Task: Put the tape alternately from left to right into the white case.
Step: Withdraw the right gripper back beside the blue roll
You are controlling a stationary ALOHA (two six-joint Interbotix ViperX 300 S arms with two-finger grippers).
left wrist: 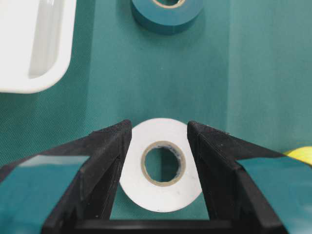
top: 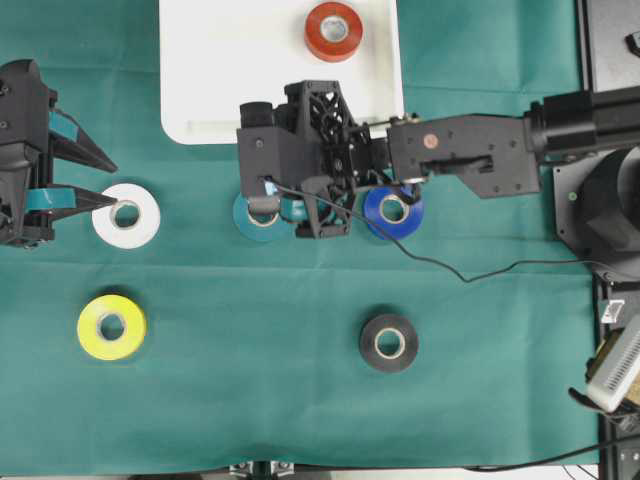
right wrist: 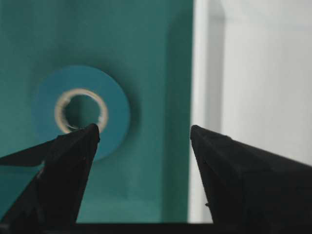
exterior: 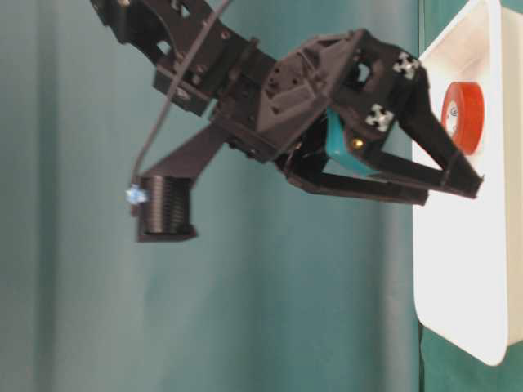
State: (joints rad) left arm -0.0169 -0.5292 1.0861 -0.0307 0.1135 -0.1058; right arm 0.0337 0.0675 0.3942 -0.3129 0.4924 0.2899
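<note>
The white case [top: 210,90] lies at the top middle with the red tape [top: 334,31] inside it. My left gripper [left wrist: 159,126] hangs open at the left, one finger on each side of the white tape [left wrist: 161,165], which lies flat on the cloth. My right gripper [right wrist: 144,131] hovers open and empty over the cloth between the teal tape [right wrist: 80,112] and the case's rim [right wrist: 202,97]. The right wrist partly covers the teal tape [top: 250,222] from above. The blue tape [top: 393,210], yellow tape [top: 111,327] and black tape [top: 388,343] lie loose on the cloth.
A thin black cable [top: 450,270] trails from the right wrist across the green cloth. The right arm's base [top: 600,200] and other equipment stand along the right edge. A corner of the case [left wrist: 34,48] shows in the left wrist view.
</note>
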